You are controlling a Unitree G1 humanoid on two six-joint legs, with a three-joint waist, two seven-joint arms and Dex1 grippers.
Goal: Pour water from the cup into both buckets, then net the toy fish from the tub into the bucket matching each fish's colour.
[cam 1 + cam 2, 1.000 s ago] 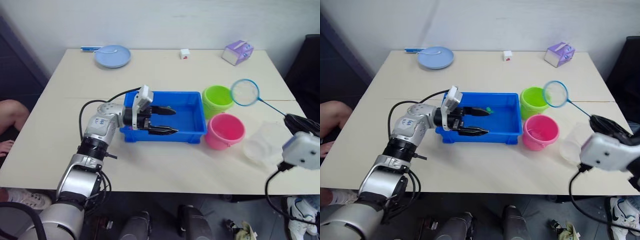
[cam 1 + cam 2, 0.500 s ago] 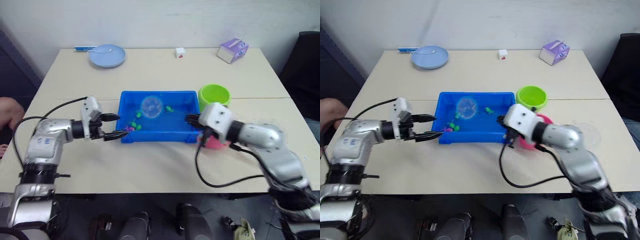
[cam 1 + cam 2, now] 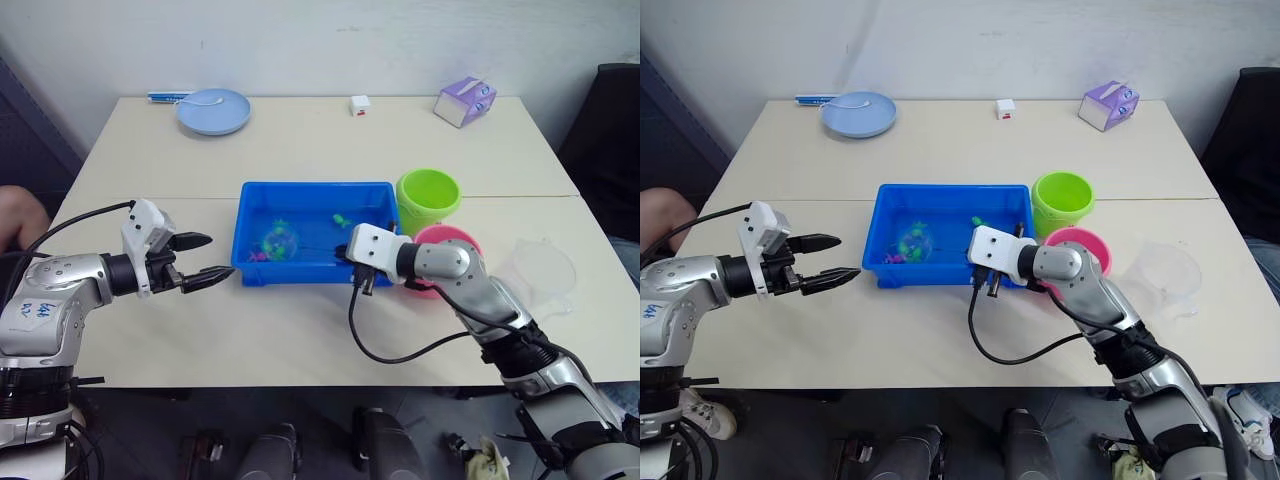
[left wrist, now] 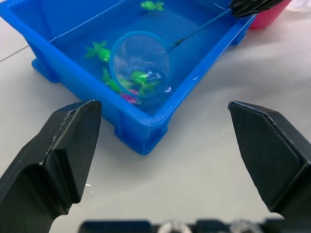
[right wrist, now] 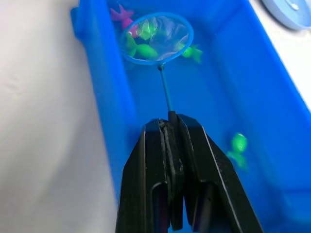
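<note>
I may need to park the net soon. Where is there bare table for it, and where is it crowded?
Bare: the wide stretch between the plate and the tub, and the front edge below the tub. Crowded: the robot's right of the tub, where the green bucket, pink bucket and cup cluster.

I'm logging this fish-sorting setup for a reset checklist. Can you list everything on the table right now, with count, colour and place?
tub: one, bright blue, table centre
toy fish: several, green and pink, in the tub
net: one, light-blue hoop, dipped in the tub over some fish
buckets: two, lime green and pink, beside the tub on the robot's right
cup: one, clear, right of the pink bucket
plate: one, pale blue, far left corner
purple box: one, far right
small white block: one, far edge
left gripper: open, left of the tub
right gripper: shut on the net's handle
</note>
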